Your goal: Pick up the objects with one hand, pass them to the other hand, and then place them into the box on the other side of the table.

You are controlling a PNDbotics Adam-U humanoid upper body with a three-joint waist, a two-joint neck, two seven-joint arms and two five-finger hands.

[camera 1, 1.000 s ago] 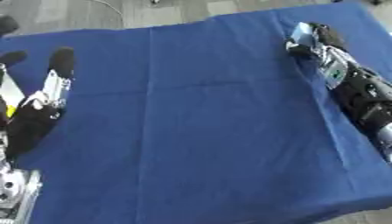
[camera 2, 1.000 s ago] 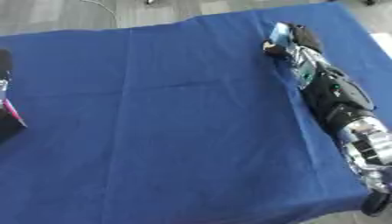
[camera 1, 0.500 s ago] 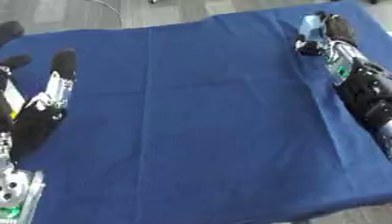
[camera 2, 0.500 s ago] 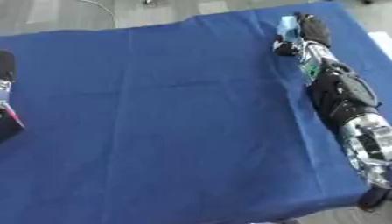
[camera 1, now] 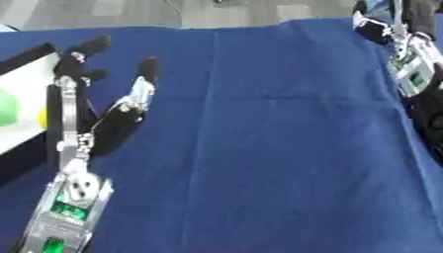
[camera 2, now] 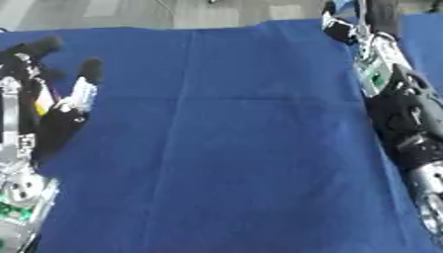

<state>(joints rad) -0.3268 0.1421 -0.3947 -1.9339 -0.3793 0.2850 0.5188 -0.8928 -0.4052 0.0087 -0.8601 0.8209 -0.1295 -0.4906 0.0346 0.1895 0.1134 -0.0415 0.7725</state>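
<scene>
Left eye view shows our left hand (camera 1: 108, 123) resting over the blue cloth-covered table (camera 1: 259, 148) near its left edge, fingers straight and spread upward, holding nothing. Compared with a second ago the whole picture has shifted, so our head has tilted; even so, our right arm now lifts its hand up off the table, and our right hand (camera 2: 359, 20) sits at the top edge of both views, cut off by the frame. Its fingers are closed round a light-blue object, of which only a small patch shows, too unclear to name. At the left edge the white box (camera 1: 22, 99) has come into view, with a green rounded object (camera 1: 7, 106) and a small yellow object (camera 1: 41, 117) lying inside it. We judge that these are things already delivered, and that the right hand has just picked up another object. Between the two arms the cloth lies open from near edge to far edge, so a hand-over in the middle has room. The tight places are the box wall just beside our left hand and the far right table corner where the right arm works.
</scene>
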